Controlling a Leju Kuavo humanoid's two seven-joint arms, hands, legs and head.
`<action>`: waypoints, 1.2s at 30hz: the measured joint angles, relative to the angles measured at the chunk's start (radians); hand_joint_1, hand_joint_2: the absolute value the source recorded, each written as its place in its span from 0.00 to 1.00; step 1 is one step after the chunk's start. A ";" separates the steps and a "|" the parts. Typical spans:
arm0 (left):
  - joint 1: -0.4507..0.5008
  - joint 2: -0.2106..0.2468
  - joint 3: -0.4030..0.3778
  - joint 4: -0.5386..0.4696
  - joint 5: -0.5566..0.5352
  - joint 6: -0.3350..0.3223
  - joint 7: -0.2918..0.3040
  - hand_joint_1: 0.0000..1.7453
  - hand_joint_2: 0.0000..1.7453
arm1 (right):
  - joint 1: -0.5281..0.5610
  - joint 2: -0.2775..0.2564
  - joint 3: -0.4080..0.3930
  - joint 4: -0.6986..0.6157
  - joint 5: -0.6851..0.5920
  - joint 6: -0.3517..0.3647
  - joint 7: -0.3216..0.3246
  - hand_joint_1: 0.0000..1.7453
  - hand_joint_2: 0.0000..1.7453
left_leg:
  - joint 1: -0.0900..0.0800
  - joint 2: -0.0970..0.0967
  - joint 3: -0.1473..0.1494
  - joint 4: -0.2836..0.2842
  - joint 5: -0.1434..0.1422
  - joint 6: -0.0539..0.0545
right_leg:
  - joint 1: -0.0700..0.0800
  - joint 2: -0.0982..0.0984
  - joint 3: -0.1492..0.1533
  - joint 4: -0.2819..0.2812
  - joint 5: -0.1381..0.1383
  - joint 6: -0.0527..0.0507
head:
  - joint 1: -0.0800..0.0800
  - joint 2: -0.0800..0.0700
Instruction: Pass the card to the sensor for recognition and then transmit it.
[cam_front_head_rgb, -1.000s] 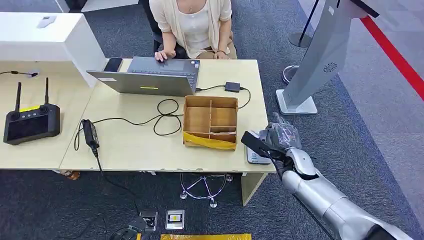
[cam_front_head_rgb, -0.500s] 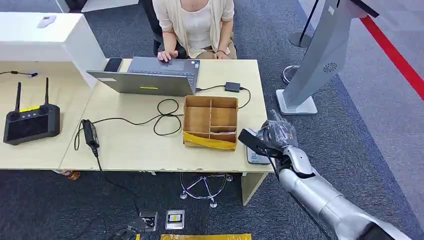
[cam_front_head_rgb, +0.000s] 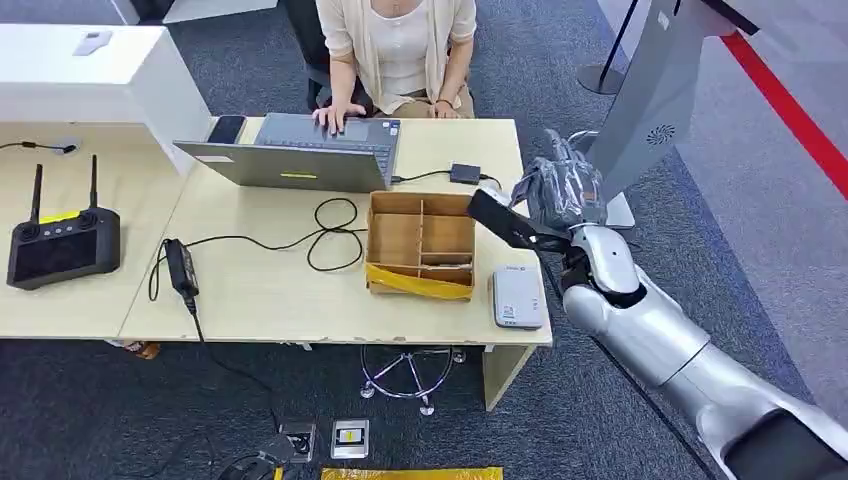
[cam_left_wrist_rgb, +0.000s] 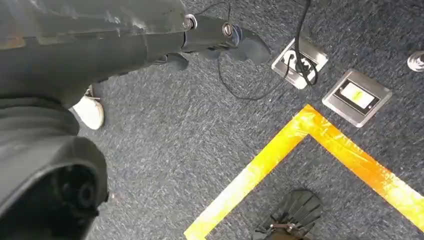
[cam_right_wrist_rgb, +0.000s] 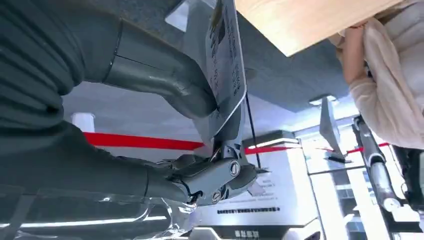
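Your right hand (cam_front_head_rgb: 562, 195) pinches the pale grey card (cam_front_head_rgb: 503, 221) between thumb and fingers, raised beyond the sensor (cam_front_head_rgb: 518, 297), right of the cardboard box (cam_front_head_rgb: 421, 244); left hand's (cam_left_wrist_rgb: 227, 37) fingers: can't tell.

- Pale, matt wood-look desk (cam_front_head_rgb: 270, 290).
- Brown cardboard box (cam_front_head_rgb: 421, 243), glossy yellow tape along its 6 o'clock edge.
- Smooth silver metal arm (cam_front_head_rgb: 660, 345).
- Rough grey carpet (cam_front_head_rgb: 730, 230).
- Pale grey card (cam_front_head_rgb: 505, 222).
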 joint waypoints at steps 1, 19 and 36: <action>-0.001 0.000 0.000 0.000 -0.003 -0.005 0.000 0.00 0.00 | -0.010 -0.006 0.000 -0.017 0.007 0.011 0.007 1.00 1.00 | 0.000 0.000 0.000 0.000 0.000 0.000 | 0.000 0.000 0.000 0.000 0.000 0.000 | 0.000 0.000; -0.053 -0.048 -0.005 -0.006 -0.035 -0.052 0.014 0.00 0.00 | -0.157 0.076 0.059 0.012 -0.019 0.118 0.033 1.00 1.00 | 0.000 0.000 -0.001 0.000 0.000 0.000 | 0.000 0.000 0.000 0.000 0.000 0.000 | 0.000 0.000; -0.067 -0.087 -0.005 -0.005 -0.035 -0.053 0.052 0.00 0.00 | -0.178 0.155 0.095 0.170 -0.021 0.116 0.006 1.00 1.00 | 0.000 0.000 -0.001 0.000 0.000 0.000 | 0.000 0.000 0.000 0.000 0.000 0.000 | 0.000 0.000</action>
